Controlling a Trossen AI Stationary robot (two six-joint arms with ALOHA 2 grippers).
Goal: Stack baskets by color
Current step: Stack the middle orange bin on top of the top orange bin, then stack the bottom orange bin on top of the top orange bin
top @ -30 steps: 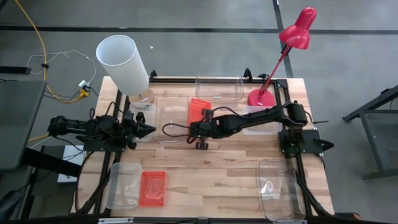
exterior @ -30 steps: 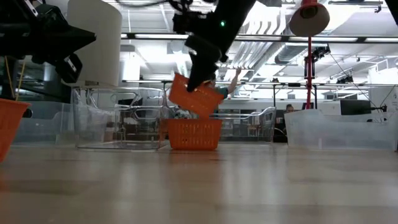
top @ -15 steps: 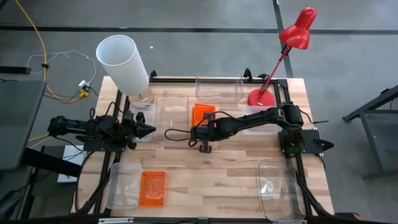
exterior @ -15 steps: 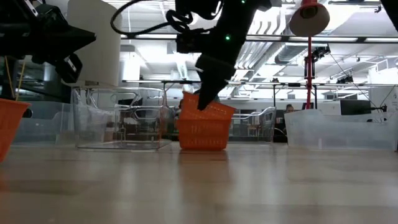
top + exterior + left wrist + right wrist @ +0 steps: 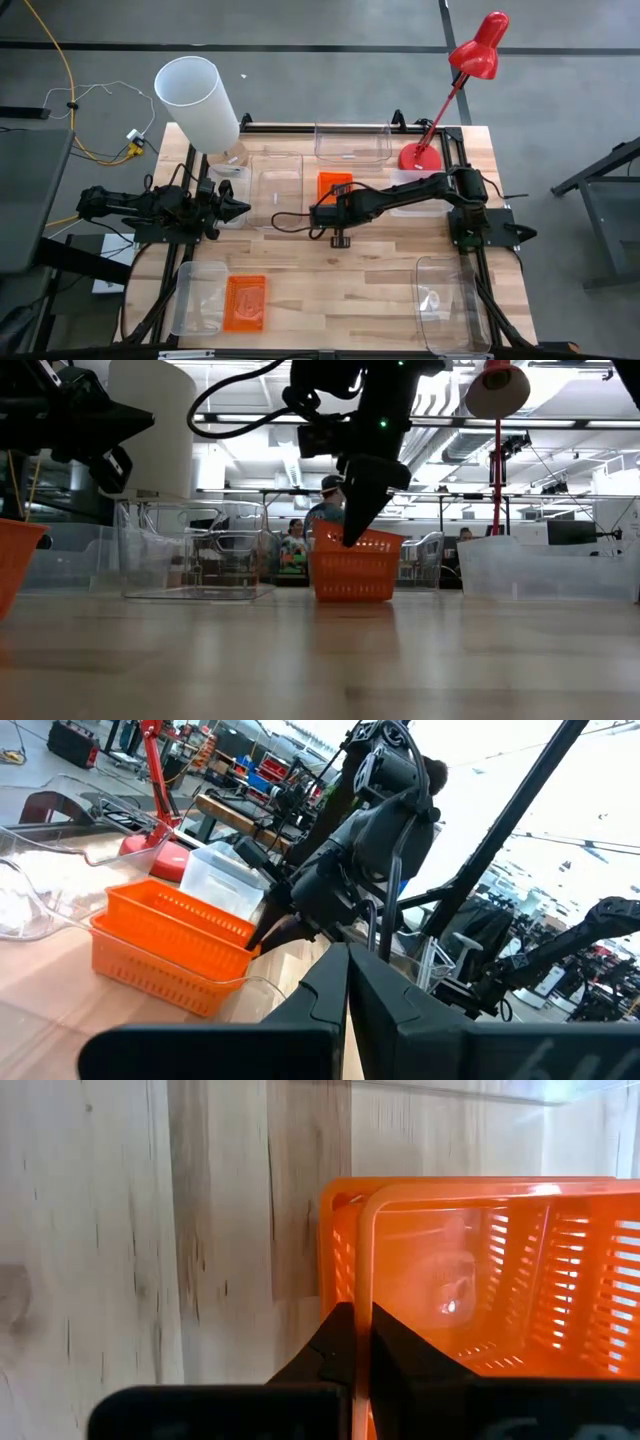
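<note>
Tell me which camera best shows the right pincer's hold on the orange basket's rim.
The right wrist view: the right pincer is shut on the orange basket rim, close up. The low view shows it side-on at the nested pair. The high view shows only its place mid-table; the left wrist view, a far glimpse.

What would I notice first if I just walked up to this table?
Probably the right gripper in the middle of the table, pinching the rim of an orange basket nested in another orange one. Next, the red desk lamp at the far right corner and the big white lampshade at the far left. The left gripper waits shut at the left edge.
</note>
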